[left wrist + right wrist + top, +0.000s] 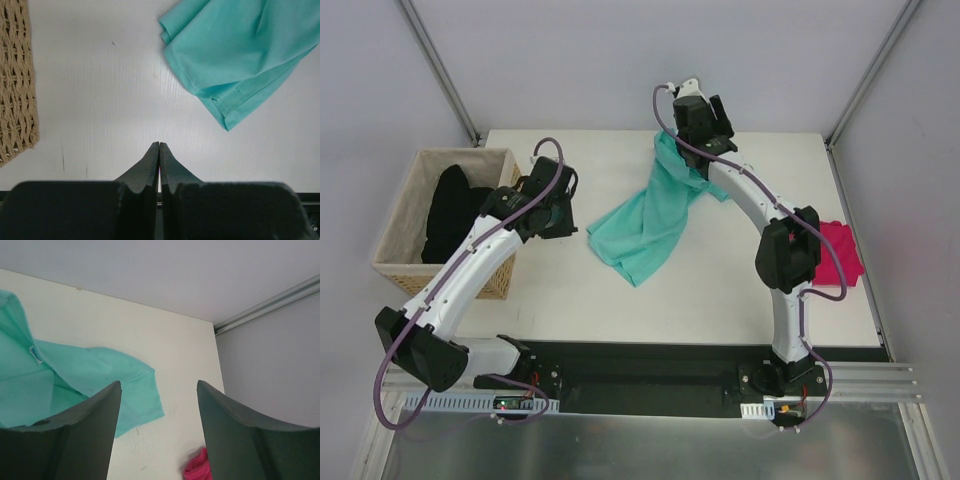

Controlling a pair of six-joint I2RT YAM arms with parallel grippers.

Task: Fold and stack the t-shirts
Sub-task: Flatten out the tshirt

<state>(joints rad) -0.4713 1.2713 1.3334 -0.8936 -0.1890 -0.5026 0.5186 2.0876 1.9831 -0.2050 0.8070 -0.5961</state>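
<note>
Closest in, the left gripper (159,150) has its fingers pressed flat together, holding nothing, over bare table (100,90) between the wicker basket (17,85) at the left edge and the near hem of the teal t-shirt (235,55). Up at the far edge, the right gripper (159,386) stands with jaws apart and nothing between them. The teal cloth lies rumpled just below it and trails in a long diagonal bunch toward the table's middle. Over by the right edge sits the pink t-shirt (840,250), a compact bundle partly behind the right arm. My read: pink looks dealt with and teal is at the spreading stage, not yet flat. Next up, both grippers need a hold on two teal corners to draw it out flat before any fold.
</note>
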